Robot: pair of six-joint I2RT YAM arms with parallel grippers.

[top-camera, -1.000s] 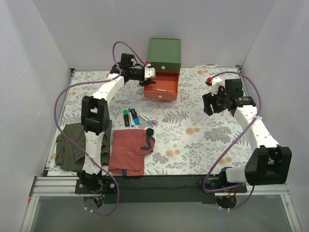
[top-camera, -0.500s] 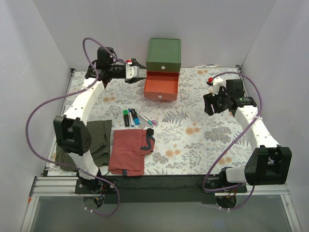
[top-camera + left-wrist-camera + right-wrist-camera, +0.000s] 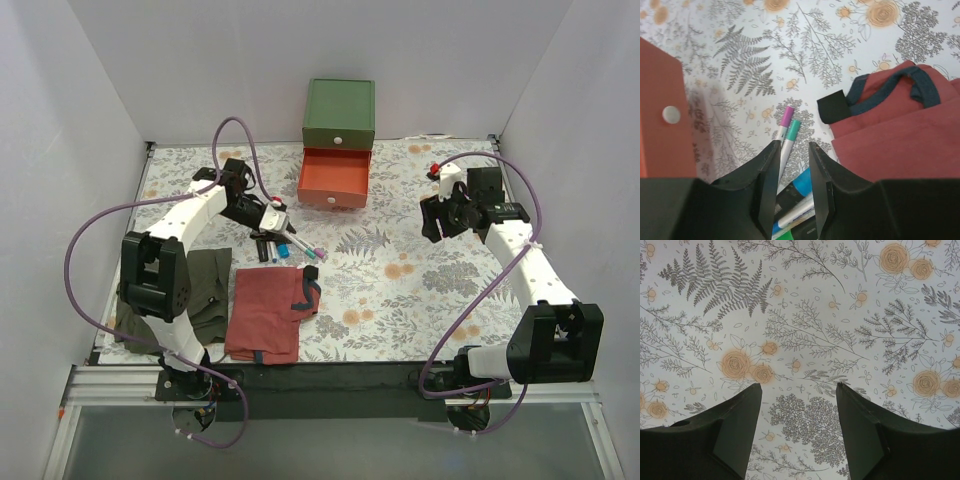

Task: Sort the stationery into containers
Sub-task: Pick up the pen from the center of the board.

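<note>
Left arm: swung away from the open red-orange drawer (image 3: 335,180), beside which it was held half a second ago; the left gripper (image 3: 793,145) is now lowered over the cluster of markers and pens (image 3: 285,246)
Left fingers: set a narrow gap apart, nothing pinched between them; the purple-tipped thin pen (image 3: 787,115) and the teal-tipped thin pen (image 3: 792,129) are seen just past the tips; the blue thick marker (image 3: 803,182) lies under the gap
Drawer: left pulled out in front of the boxy green chest (image 3: 339,105); it sits straighter than a second ago; its small white knob (image 3: 671,114) is turned towards the pens; nothing can be made out inside it from above
Stationery: spread on the floral table cover (image 3: 420,270), between the drawer and the red folded cloth (image 3: 900,135); not shifted in the last second
Right arm: unchanged; the right gripper (image 3: 799,390) is held above bare floral cover, fingers spread wide, nothing gripped
Meaning: the opening of a container is judged done; the first pick is judged just begun, with no item yet sorted
Watch for: the items lie close together, so two could be caught or dragged at once
</note>
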